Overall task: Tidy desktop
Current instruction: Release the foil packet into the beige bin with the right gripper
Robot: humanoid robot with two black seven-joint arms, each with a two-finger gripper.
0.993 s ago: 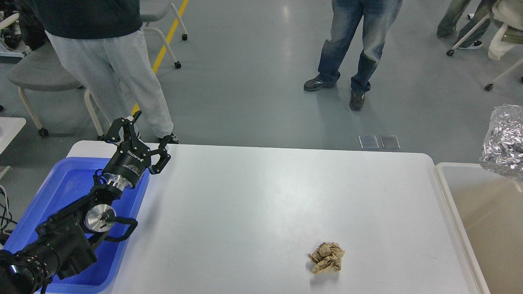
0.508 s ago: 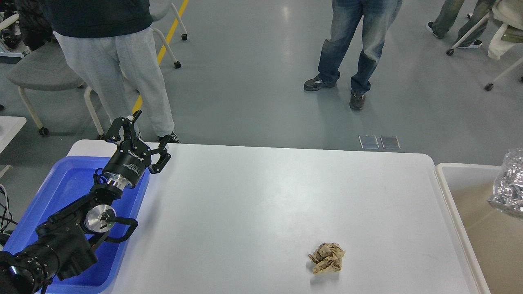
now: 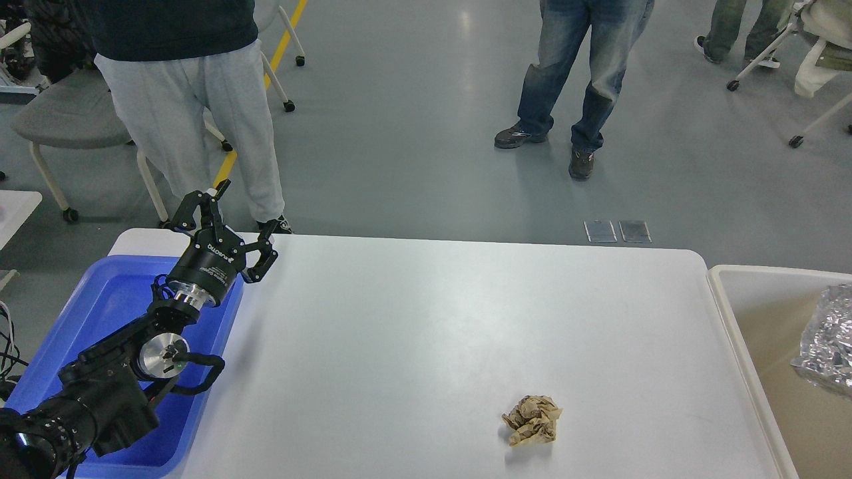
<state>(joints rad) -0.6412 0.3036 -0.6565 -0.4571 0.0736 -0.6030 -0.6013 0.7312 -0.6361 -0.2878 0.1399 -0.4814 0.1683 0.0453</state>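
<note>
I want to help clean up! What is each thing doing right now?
Left gripper: jaws open, holding nothing, above the far end of the blue tray.
Desktop: one piece of litter on it.
Paper ball: crumpled, lying on the desktop.
Foil: crumpled, over the off-white bin.
Blue tray: nothing seen inside.
Bin: open-topped.
</note>
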